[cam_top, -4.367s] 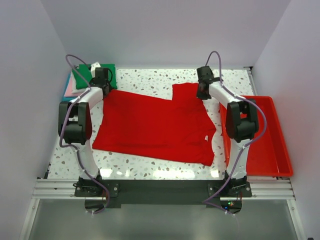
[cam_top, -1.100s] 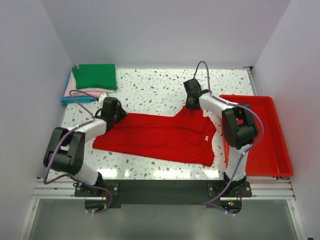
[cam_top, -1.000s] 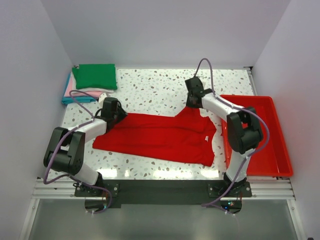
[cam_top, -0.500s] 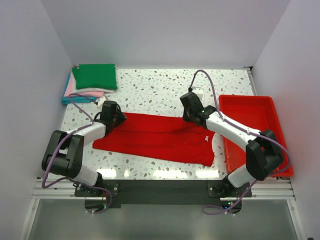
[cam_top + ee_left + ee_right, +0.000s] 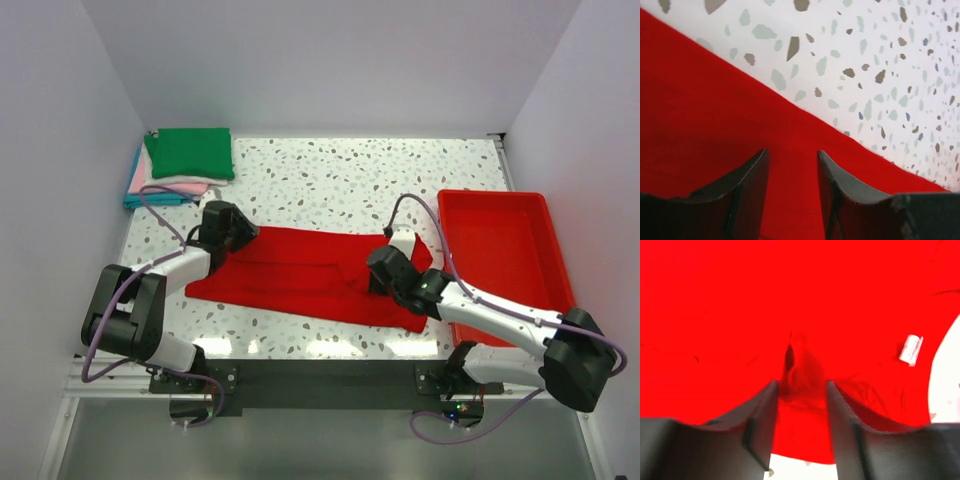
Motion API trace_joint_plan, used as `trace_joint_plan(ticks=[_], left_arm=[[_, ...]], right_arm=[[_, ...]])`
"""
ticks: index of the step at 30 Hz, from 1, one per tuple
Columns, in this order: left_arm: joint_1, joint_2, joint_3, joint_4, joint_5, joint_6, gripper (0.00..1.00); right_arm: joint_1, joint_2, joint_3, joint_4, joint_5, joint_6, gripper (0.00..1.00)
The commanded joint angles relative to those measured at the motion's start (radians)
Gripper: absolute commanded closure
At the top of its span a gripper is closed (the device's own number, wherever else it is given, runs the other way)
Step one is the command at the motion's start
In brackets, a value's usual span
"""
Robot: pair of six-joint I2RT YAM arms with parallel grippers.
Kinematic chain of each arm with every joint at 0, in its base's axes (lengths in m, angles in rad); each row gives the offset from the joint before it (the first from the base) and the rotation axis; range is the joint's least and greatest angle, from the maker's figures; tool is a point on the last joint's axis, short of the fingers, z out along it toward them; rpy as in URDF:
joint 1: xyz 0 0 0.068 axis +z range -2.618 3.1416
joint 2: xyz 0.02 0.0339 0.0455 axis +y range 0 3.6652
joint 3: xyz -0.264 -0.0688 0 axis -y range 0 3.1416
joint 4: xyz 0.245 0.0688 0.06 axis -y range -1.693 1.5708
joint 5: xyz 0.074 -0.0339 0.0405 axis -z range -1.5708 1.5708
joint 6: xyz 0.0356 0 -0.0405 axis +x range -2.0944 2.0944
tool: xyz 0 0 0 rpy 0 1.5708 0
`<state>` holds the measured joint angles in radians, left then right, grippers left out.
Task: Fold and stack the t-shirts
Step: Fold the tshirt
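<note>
While the left jaws stand apart over the red t-shirt, the right jaws are open around its blurred ridge.

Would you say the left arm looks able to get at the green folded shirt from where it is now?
Probably yes. The left gripper sits at the far left edge of the red shirt, with nothing standing between it and the green shirt in the far left corner.
</note>
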<state>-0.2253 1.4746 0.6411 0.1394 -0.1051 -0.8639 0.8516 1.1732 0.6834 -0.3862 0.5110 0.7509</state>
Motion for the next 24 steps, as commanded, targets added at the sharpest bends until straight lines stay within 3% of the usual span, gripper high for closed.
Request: trace_joint_plan(ticks=[1,6,11,14,16,20,24], left_arm=[[-0.016,-0.011,0.009,0.127,0.100,0.060,0.52],[-0.106,0.030,0.083,0.138,0.169,0.164,0.52],[-0.268,0.079,0.170,0.121,0.179,0.238,0.52],[-0.353,0.131,0.245,0.108,0.189,0.279,0.52],[-0.387,0.185,0.310,0.095,0.200,0.304,0.52],[-0.451,0.289,0.408,0.068,0.242,0.322,0.54],[-0.525,0.366,0.480,0.054,0.246,0.339,0.55]], right_arm=[[0.020,-0.072,-0.022,0.063,0.058,0.013,0.51],[0.020,-0.126,0.005,-0.022,0.148,-0.018,0.40],[-0.009,-0.009,0.103,-0.075,0.218,-0.042,0.38],[-0.097,0.066,0.127,-0.069,0.166,-0.048,0.41],[-0.190,0.091,0.130,-0.022,0.047,-0.073,0.43],[-0.259,0.198,0.185,0.004,-0.057,-0.114,0.44],[-0.261,0.217,0.185,-0.019,-0.083,-0.110,0.59]])
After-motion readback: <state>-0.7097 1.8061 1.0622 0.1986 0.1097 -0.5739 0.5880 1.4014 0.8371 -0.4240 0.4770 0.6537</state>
